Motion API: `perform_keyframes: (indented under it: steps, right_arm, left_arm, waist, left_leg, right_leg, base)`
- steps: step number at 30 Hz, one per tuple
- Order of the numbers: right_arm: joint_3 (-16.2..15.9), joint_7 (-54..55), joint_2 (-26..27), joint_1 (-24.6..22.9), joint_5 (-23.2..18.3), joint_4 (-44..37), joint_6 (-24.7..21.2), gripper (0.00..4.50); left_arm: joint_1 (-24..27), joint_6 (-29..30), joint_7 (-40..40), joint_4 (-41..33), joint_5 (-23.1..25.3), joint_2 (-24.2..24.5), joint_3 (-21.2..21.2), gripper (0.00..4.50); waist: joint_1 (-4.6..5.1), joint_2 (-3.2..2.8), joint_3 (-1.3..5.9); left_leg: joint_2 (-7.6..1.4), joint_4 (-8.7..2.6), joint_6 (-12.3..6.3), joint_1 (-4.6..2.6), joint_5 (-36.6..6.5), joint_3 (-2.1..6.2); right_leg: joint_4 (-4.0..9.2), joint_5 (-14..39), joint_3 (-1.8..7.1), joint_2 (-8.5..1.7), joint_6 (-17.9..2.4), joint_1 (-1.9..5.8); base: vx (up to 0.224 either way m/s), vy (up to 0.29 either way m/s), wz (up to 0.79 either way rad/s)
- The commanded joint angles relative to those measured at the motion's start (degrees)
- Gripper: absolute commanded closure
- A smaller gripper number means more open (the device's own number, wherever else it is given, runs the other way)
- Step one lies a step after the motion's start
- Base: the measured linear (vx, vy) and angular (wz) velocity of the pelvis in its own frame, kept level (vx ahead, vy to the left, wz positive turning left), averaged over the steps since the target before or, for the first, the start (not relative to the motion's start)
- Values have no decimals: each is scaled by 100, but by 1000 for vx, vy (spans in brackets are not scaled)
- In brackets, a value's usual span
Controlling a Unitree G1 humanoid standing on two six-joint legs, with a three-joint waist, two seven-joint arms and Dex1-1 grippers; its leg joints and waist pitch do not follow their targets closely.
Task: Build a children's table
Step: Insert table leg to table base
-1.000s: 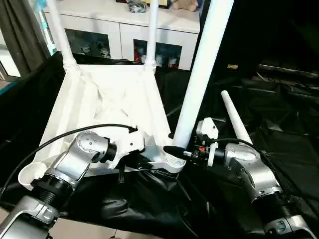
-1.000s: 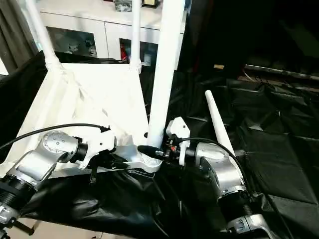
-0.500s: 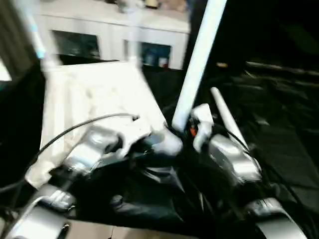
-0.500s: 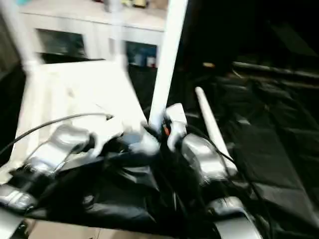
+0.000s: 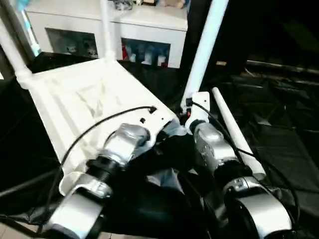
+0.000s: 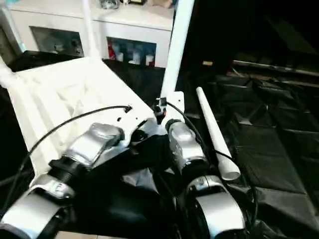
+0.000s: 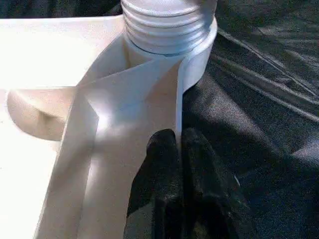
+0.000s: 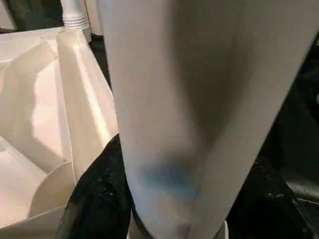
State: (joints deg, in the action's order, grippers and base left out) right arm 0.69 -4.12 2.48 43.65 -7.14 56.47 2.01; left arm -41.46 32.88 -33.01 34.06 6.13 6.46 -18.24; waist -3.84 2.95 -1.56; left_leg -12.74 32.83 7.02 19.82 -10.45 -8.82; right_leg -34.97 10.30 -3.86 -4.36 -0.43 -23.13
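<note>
Nearest you, your left gripper (image 7: 178,149) pinches the tabletop (image 5: 84,99) rim just beside the corner socket (image 7: 172,30) — fingers nearly together on the thin wall. Your right gripper (image 8: 124,209) clasps the upright leg (image 5: 202,55) in that socket, fingers half spread. A loose leg (image 5: 234,134) lies right on the black sheeting (image 5: 279,129); beyond, two legs stand at the far corners.

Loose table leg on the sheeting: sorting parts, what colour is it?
White, like the other parts. The loose leg shows best in the left eye view.
</note>
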Motion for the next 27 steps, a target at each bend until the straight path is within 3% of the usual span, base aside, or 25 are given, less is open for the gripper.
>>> perform_keyframes:
  steps: [1, 5, 27]
  right_arm:
    - [-96, -30, 208, -375, 44, 766, -433, 259]
    - [-52, 16, 248, -313, 75, 840, -403, 259]
    - [-115, -126, 279, -212, 471, 1044, -31, 259]
  left_arm:
    - [-183, 47, 270, 33, 92, -45, 68, 450]
    - [-207, 50, 326, 76, 119, -33, 100, 450]
    - [-255, 4, 401, 211, 118, 38, 221, 450]
  waist:
    - [-18, -119, 232]
    - [-8, -122, 229]
    - [40, -136, 183]
  left_leg:
    - [29, -430, 74, 11, -1972, -54]
    - [22, -444, 85, 20, -2043, -47]
    - [22, -480, 65, 8, -2543, -14]
  right_leg:
    - [510, 1965, 199, -270, -767, 226]
    - [512, 1915, 203, -270, -756, 209]
    - [622, 2689, 185, -281, -533, 116]
  base:
    - [0, 0, 0]
    - [0, 0, 0]
    - [0, 0, 0]
